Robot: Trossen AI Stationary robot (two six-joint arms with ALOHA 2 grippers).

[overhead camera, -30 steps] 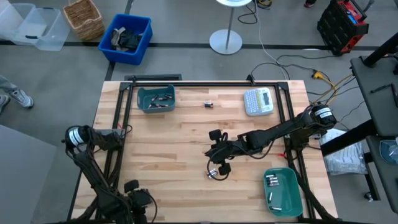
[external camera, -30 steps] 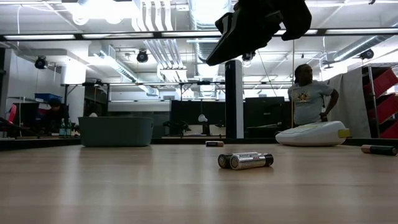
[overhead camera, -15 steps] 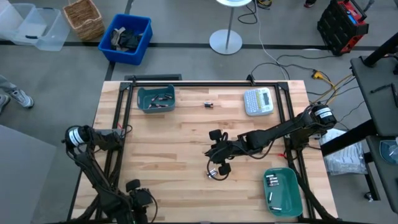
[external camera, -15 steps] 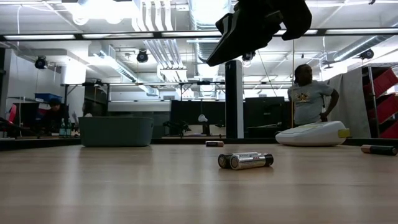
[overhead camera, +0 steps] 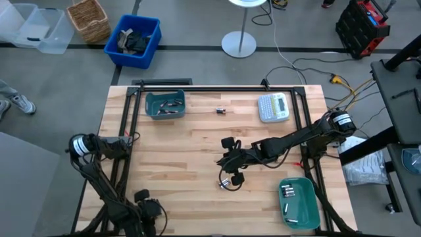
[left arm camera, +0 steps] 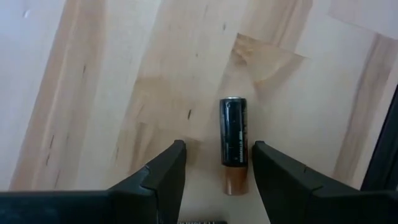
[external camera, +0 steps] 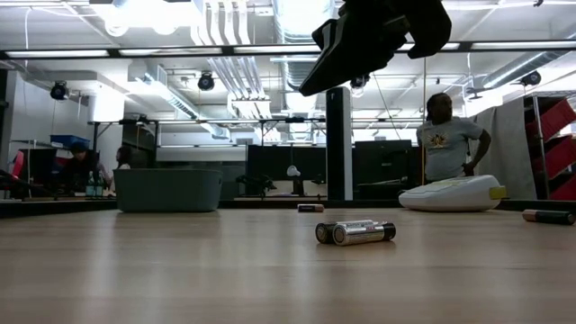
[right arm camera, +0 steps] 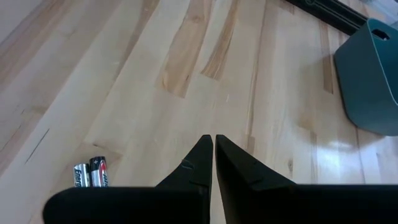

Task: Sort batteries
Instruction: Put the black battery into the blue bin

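A dark battery with a coppery end (left arm camera: 233,146) lies flat on the wooden table between the open fingers of my left gripper (left arm camera: 217,149), nearer one finger; no touch shows. That gripper (overhead camera: 141,197) points down near the table's near left edge. My right gripper (right arm camera: 212,139) is shut and empty, hanging over the table's middle (overhead camera: 223,162). Two batteries (right arm camera: 91,173) lie side by side below it (external camera: 355,232). A single battery (overhead camera: 220,110) lies toward the far edge.
A teal bin (overhead camera: 164,105) at the far left holds dark batteries. A second teal bin (overhead camera: 298,201) at the near right holds silvery ones. A grey-white label maker (overhead camera: 273,107) sits far right. Another battery (external camera: 547,216) lies at the right. A person (external camera: 445,135) stands beyond the table.
My left gripper has come down a little toward the table at its near left edge. The right arm and the batteries have kept still.
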